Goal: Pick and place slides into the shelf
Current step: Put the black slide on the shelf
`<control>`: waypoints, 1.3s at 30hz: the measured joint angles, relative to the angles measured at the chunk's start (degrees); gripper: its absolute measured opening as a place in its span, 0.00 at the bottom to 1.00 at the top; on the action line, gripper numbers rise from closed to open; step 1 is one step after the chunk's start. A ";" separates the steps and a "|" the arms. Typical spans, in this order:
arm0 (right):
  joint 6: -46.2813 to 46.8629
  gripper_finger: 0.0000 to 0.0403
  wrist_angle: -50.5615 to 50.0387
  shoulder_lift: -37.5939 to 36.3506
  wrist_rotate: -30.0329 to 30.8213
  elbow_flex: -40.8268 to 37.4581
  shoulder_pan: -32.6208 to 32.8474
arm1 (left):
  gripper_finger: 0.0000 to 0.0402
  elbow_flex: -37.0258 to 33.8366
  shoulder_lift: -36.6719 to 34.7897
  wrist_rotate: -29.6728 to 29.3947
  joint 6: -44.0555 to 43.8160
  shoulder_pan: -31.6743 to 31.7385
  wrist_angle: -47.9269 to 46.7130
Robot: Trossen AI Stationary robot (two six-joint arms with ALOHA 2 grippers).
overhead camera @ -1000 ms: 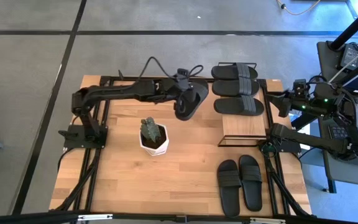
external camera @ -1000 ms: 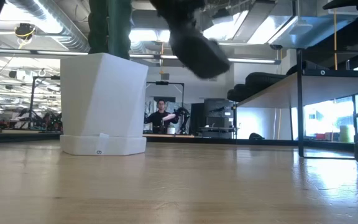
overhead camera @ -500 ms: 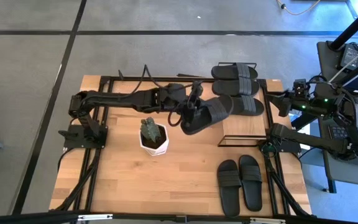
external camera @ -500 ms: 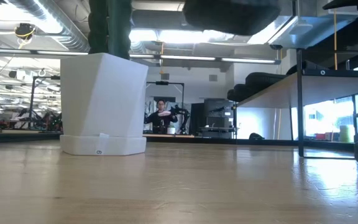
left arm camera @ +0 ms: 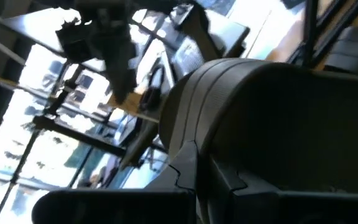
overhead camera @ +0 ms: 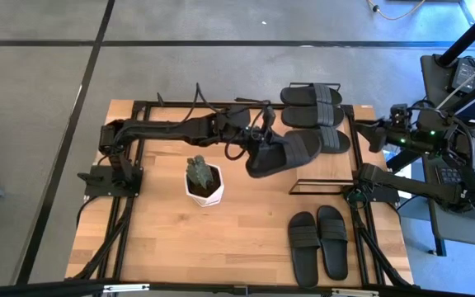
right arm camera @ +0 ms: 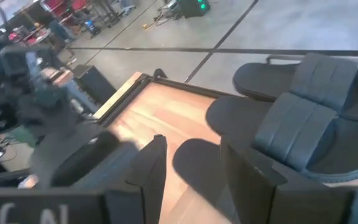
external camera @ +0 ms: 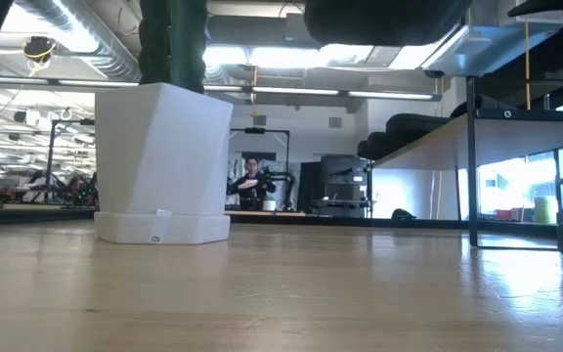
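My left gripper (overhead camera: pixel 252 147) is shut on a black slide (overhead camera: pixel 289 153) and holds it in the air at the shelf's (overhead camera: pixel 324 169) left edge. The low view shows that slide (external camera: pixel 379 18) level, high over the table. Three more slides (overhead camera: pixel 312 114) lie side by side, soles down, on the shelf's wooden top. A pair of slides (overhead camera: pixel 317 242) lies flat on the table in front of the shelf. My right gripper (right arm camera: pixel 194 174) waits open at the table's right edge, beside the shelf, with nothing between its fingers. My left gripper holds the slide by its strap, coming level from the table's left side. The fingers lie roughly along the slide. The gripper's own body hides the place of contact. The slide is lifted clear and roughly level, its free end (overhead camera: pixel 313 145) over the shelf's edge.
A white pot with a small green plant (overhead camera: pixel 204 183) stands on the table just near-left of the held slide. The shelf's thin black frame (external camera: pixel 472 176) stands at the table's right. Bare wood lies along the near left of the table (overhead camera: pixel 163 239).
My left gripper has carried the slide toward the table's right edge, up to the shelf, and has turned at the wrist. The slide, which hung tilted with its free end down, now lies level and higher, pointing at the shelf.
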 joint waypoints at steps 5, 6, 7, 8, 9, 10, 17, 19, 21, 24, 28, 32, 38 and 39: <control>8.15 0.38 -0.01 0.00 0.12 0.00 0.00 | 0.01 0.00 0.01 -0.14 -0.01 0.01 0.46; 10.97 0.38 -0.01 0.00 -0.10 0.00 0.00 | 0.01 0.00 0.01 -0.54 0.07 0.01 0.17; 13.76 0.38 -0.01 0.00 -0.79 0.00 0.00 | 0.01 0.00 0.01 -1.11 0.45 0.02 -0.11; 16.15 0.38 -0.01 0.00 -2.10 0.00 0.00 | 0.01 0.00 0.01 -1.62 1.35 0.01 -0.15; 18.03 0.38 -0.01 0.00 -3.49 0.00 0.00 | 0.01 0.00 0.01 -2.21 2.39 -0.09 -0.04; 19.93 0.38 0.04 0.07 -4.79 0.00 0.00 | 0.01 0.00 0.01 -2.92 3.46 -0.15 0.17; 23.74 0.38 1.00 3.10 -12.46 0.00 0.01 | 0.01 0.00 0.01 -3.75 4.92 -0.70 0.08; 23.68 0.38 1.26 5.04 -12.49 0.00 -0.02 | 0.01 0.00 0.01 -3.75 4.93 -0.87 0.06; 23.71 0.38 1.68 7.26 -12.37 0.00 -0.02 | 0.01 0.00 0.01 -3.78 4.94 -0.92 0.08; 23.46 0.38 2.13 10.12 -12.72 0.00 -0.02 | 0.01 0.00 0.01 -4.64 4.95 -1.03 0.01; 23.50 0.38 2.24 12.69 -15.26 0.00 -0.02 | 0.01 0.00 0.01 -5.61 5.05 -1.05 -0.09; 23.76 0.38 3.47 15.09 -16.98 0.00 -0.02 | 0.01 0.00 0.01 -5.84 6.19 -1.24 -0.11; 23.67 0.38 7.32 17.96 -20.37 0.00 0.00 | 0.01 0.00 0.01 -6.81 6.37 -1.42 -0.49; 23.63 0.38 7.35 18.32 -21.07 0.00 0.00 | 0.01 0.00 0.01 -7.10 6.40 -1.42 -0.51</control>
